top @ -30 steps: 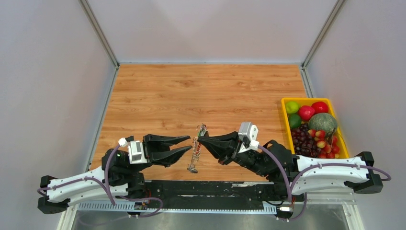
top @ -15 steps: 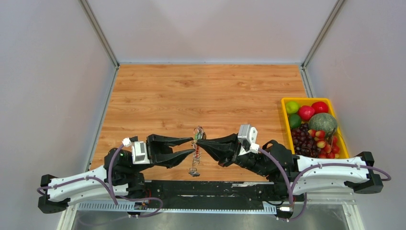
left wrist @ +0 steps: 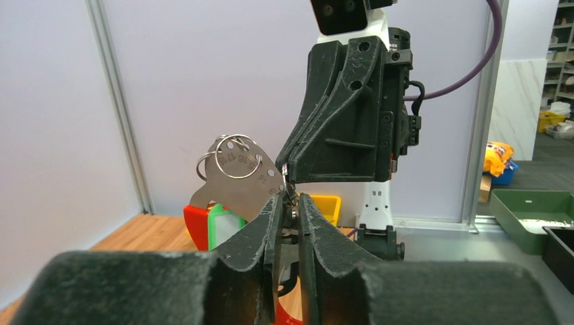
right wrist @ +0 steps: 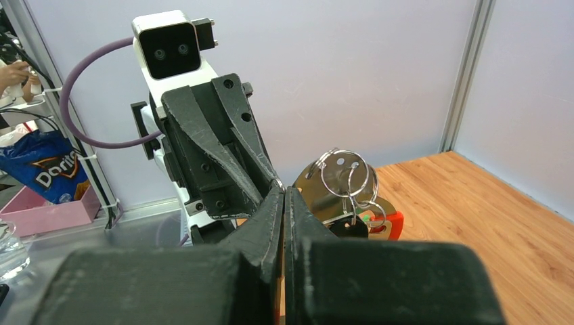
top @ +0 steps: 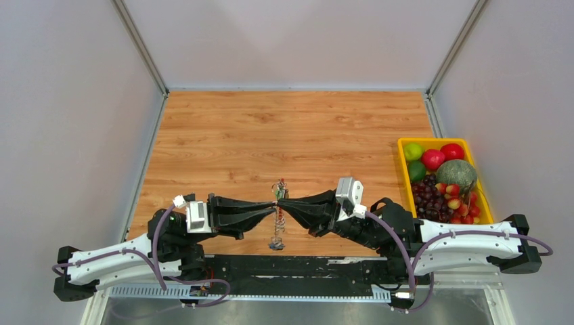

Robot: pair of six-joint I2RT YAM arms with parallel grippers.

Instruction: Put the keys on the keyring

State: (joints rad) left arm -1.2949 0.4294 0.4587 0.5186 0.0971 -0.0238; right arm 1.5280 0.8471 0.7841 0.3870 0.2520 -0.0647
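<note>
Right fingers [right wrist: 265, 217] pinched together, keyring [right wrist: 394, 220] dangling just beside.

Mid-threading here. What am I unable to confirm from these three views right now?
- Left wrist: whether the left gripper truly grips the keyring; its own fingers cover the contact.
- Right wrist: which part the right gripper clamps; hidden between its shut fingers.
- Keys: too small to count in the top view; right wrist shows one black head, partly behind a finger.

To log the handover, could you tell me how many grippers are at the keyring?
2. The right gripper, from the right, pinches the keyring at its top; the left gripper, from the left, flanks its chain just below.
</note>
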